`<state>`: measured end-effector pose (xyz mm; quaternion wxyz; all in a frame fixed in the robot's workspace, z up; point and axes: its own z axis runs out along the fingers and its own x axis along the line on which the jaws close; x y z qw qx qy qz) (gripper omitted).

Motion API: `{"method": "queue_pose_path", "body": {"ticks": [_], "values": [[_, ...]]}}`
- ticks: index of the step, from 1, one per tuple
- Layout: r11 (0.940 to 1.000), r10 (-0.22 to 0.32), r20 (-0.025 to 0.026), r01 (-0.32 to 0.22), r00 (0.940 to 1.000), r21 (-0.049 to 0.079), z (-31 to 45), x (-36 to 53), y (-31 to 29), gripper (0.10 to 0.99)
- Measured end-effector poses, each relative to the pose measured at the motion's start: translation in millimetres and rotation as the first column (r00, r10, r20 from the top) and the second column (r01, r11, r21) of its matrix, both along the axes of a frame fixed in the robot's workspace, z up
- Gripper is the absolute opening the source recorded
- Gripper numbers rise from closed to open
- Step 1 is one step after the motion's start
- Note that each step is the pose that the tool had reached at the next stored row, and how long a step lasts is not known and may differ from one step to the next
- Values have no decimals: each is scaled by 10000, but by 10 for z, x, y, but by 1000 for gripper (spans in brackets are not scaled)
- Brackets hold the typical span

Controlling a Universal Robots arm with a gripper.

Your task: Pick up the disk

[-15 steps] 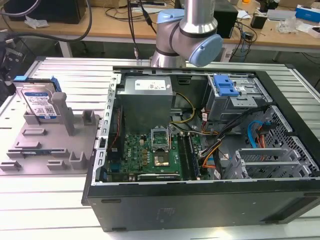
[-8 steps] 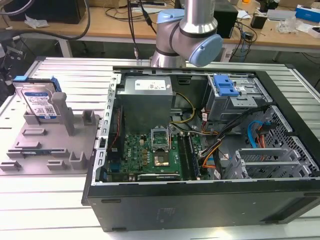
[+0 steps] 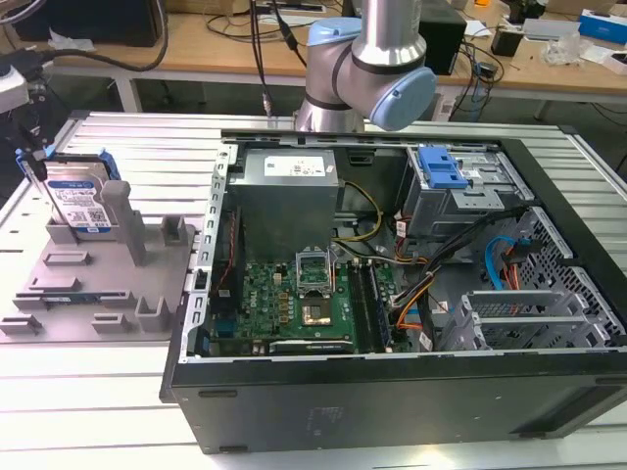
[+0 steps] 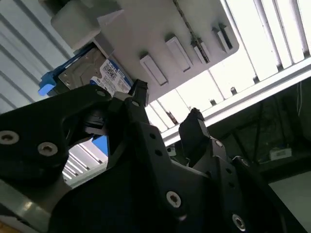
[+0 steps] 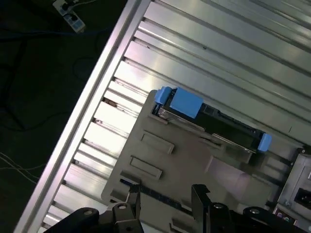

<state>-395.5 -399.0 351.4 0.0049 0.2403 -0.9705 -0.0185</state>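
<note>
End effector (image 5: 166,200) empty, fingers spread open, over grey fixture (image 3: 98,294). Disk (image 5: 228,130) stands on edge in fixture slot, near tabletop (image 3: 78,411) edge at exterior view's left. Disk ahead of fingertips, apart, no contact. Its long axis looks roughly parallel to finger-gap line, not across it.

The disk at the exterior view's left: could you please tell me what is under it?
The disk stands on edge in the grey fixture, which lies on the slatted metal table. Its lower edge is hidden inside the holder.
</note>
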Motion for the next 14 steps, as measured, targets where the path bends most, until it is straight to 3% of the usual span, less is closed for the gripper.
{"method": "queue_pose_path", "body": {"ticks": [2, 7, 14], "values": [[9979, 645, 1, -645, 9979, 1, 0, 0, 0, 541], [9880, 1544, 53, -1544, 9880, -5, -1, 1, 0, 541], [9522, 3054, 65, -3054, 9522, -8, -1, 0, 0, 541]]}}
